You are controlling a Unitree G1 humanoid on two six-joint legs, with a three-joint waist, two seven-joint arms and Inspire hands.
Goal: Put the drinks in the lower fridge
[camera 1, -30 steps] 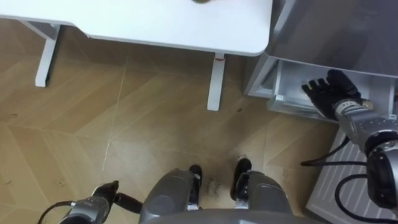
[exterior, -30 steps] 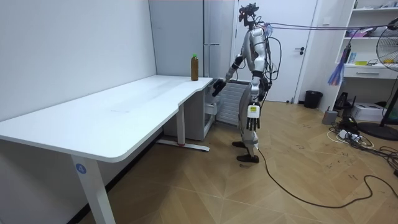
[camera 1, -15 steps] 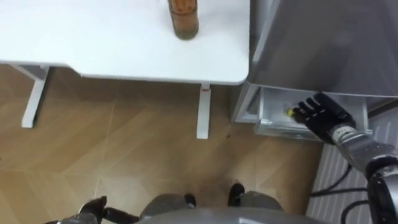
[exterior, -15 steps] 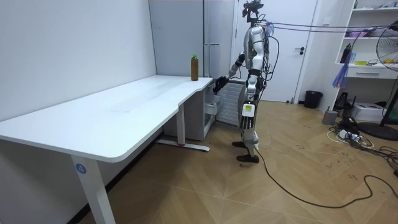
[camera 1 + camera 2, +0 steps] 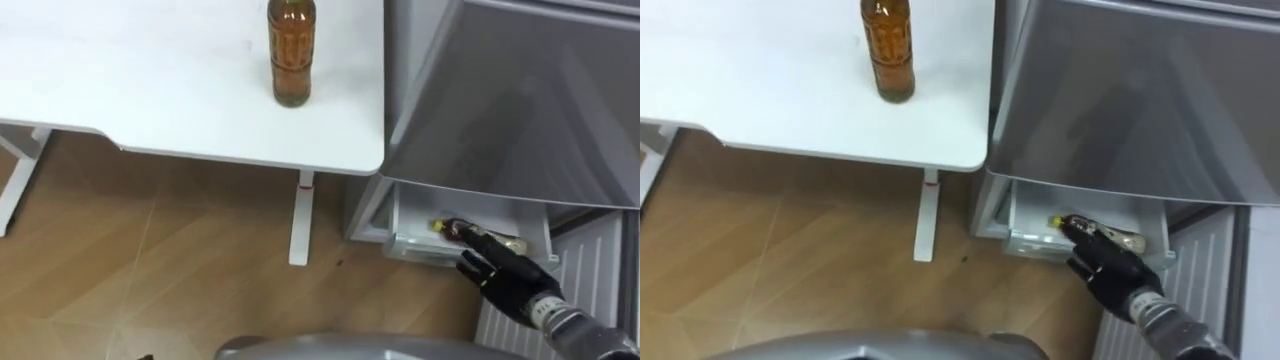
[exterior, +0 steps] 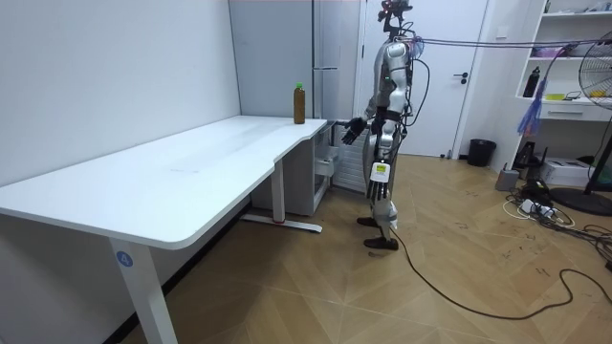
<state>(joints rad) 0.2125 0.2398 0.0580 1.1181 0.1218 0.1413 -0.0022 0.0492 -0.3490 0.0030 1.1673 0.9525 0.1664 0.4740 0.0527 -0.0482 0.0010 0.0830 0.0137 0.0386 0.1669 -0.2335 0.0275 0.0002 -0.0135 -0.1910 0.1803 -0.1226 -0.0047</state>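
- Table (image 5: 150,100), white, across the upper left of the eye views; one white leg visible beneath its corner, that corner just beside the fridge.
- Fridge (image 5: 500,110), grey, at the table's end; robot standing upright on the wooden floor (image 5: 150,250) directly before it, facing it.
- Lower fridge door (image 5: 592,262), white and ribbed on the inside, swung open at the robot's right.
- Drawer (image 5: 420,245) of the lower compartment pulled out, front wall toward the robot.
- Upright bottle (image 5: 291,55) of amber drink, green-capped in the room view, standing on the table near its fridge-side edge — well apart from both hands.
- Lying bottle (image 5: 447,228) with a yellow cap, on its side inside the drawer, cap end toward the table.
- Right hand (image 5: 510,285), black, held out in front of the fridge over the drawer front — fingers straight and spread, grasping nothing; fingertips overlapping the lying bottle in the eye views, contact not determinable.
- Left hand (image 6: 376,182) hanging beside the robot's thigh in the room view; state not readable.
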